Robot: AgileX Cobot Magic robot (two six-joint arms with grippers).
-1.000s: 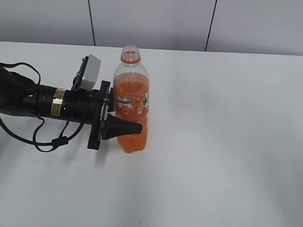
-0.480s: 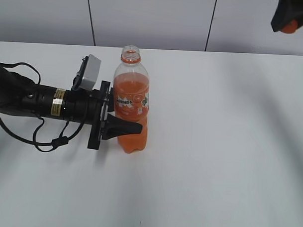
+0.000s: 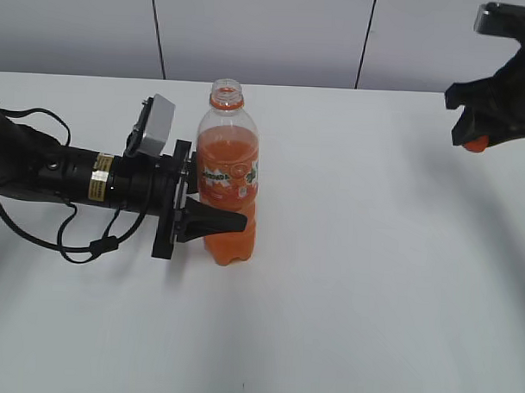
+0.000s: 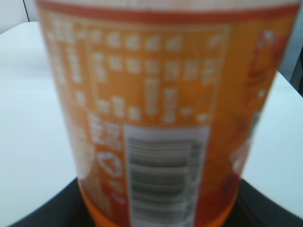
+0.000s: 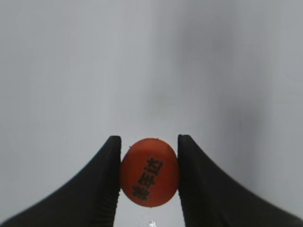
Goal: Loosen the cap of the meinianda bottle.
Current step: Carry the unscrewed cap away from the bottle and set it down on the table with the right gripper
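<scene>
Your left gripper (image 3: pixel 217 219) comes in sideways from the table's left and clamps the lower body of the bottle (image 3: pixel 227 174), which stands upright left of the table's middle, its neck open and bare. In the left wrist view the bottle's label (image 4: pixel 156 118) fills almost everything, blurred, with dark finger edges at the bottom corners. Your right gripper (image 3: pixel 477 135) hangs above the table's far right corner, well apart from the bottle, pinching the cap (image 5: pixel 149 172) by its sides, printed top facing the wrist camera. You have the white table (image 3: pixel 372 278) bare between the bottle and the right edge, and along the near edge too.
</scene>
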